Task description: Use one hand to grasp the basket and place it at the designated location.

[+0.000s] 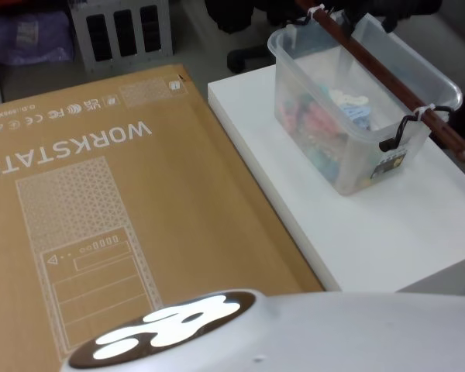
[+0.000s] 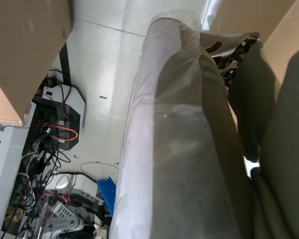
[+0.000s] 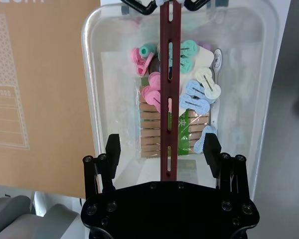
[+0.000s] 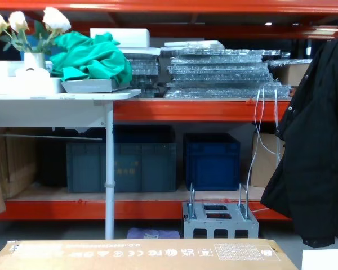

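Cardboard makes up the largest item: a flat brown box (image 1: 101, 209) printed with "WORKSTATION" lies to the robot's left, its long edge close against a white table (image 1: 387, 232). The same box edge shows at the bottom of the chest view (image 4: 141, 254). On the white table stands the basket (image 1: 325, 167), a translucent milky tub with a thick rounded rim, placed toward the far right part of the tabletop and turned at an angle to the table's edges. A dark red slotted bar (image 1: 380, 70) runs lengthwise across the top of the basket, tied at each end to a black wire hook (image 1: 399, 132) on the rim. Inside the basket lie pink, teal and pale blue clothes pegs (image 3: 189, 94) above a bundle of wooden pegs (image 3: 152, 132). The right gripper (image 3: 163, 149) hovers directly over the near end of the basket, its two black fingers (image 3: 112, 147) spread apart on either side of the red bar, touching nothing. For the left gripper I cannot tell the state; the left wrist view presents a plastic-wrapped limb (image 2: 174, 149) above a floor with loose cables (image 2: 55, 124).
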Action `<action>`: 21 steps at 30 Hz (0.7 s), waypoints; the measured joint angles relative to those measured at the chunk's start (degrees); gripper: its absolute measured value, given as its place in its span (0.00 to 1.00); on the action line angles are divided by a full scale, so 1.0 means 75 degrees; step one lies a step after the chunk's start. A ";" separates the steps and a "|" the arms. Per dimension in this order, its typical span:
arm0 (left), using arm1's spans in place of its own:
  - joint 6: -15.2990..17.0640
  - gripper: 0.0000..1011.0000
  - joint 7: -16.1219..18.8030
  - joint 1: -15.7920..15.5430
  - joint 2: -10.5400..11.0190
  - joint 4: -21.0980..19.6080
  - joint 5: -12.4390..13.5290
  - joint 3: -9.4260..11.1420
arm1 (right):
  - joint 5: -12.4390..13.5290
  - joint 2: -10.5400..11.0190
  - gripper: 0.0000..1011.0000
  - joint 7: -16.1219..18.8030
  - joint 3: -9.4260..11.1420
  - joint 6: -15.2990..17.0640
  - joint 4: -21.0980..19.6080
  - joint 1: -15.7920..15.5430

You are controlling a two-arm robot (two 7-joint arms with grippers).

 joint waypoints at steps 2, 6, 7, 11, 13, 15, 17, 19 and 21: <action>0.0000 0.00 0.0001 0.0000 0.0000 0.0000 -0.0001 0.0000 | 0.0043 0.0107 0.99 -0.0046 0.0089 0.0037 -0.0145 -0.0013; 0.0000 0.00 0.0001 0.0000 0.0000 0.0001 0.0000 0.0000 | 0.0118 0.0270 0.99 -0.0114 0.0233 0.0086 -0.0336 -0.0046; 0.0000 0.00 0.0001 0.0001 0.0000 0.0001 0.0000 0.0000 | 0.0130 0.0291 0.99 -0.0126 0.0258 0.0092 -0.0359 -0.0054; 0.0000 0.00 0.0001 0.0000 0.0000 0.0001 0.0000 0.0000 | 0.0151 0.0360 0.99 -0.0147 0.0348 0.0118 -0.0461 -0.0086; 0.0000 0.00 0.0001 0.0000 0.0000 0.0001 0.0000 0.0000 | 0.0151 0.0364 0.99 -0.0150 0.0383 0.0128 -0.0468 -0.0095; 0.0000 0.00 0.0001 0.0000 0.0000 0.0001 -0.0001 0.0000 | 0.0147 0.0364 0.99 -0.0152 0.0400 0.0132 -0.0471 -0.0100; 0.0000 0.00 0.0001 0.0001 0.0000 0.0001 0.0000 0.0000 | 0.0138 0.0364 0.99 -0.0153 0.0417 0.0139 -0.0483 -0.0103; 0.0000 0.00 0.0001 0.0001 0.0000 0.0000 0.0000 0.0000 | 0.0078 0.0346 0.99 -0.0139 0.0417 0.0167 -0.0491 -0.0085; 0.0000 0.00 0.0000 0.0000 0.0000 0.0001 0.0000 0.0000 | 0.0062 0.0341 0.99 -0.0134 0.0418 0.0173 -0.0494 -0.0079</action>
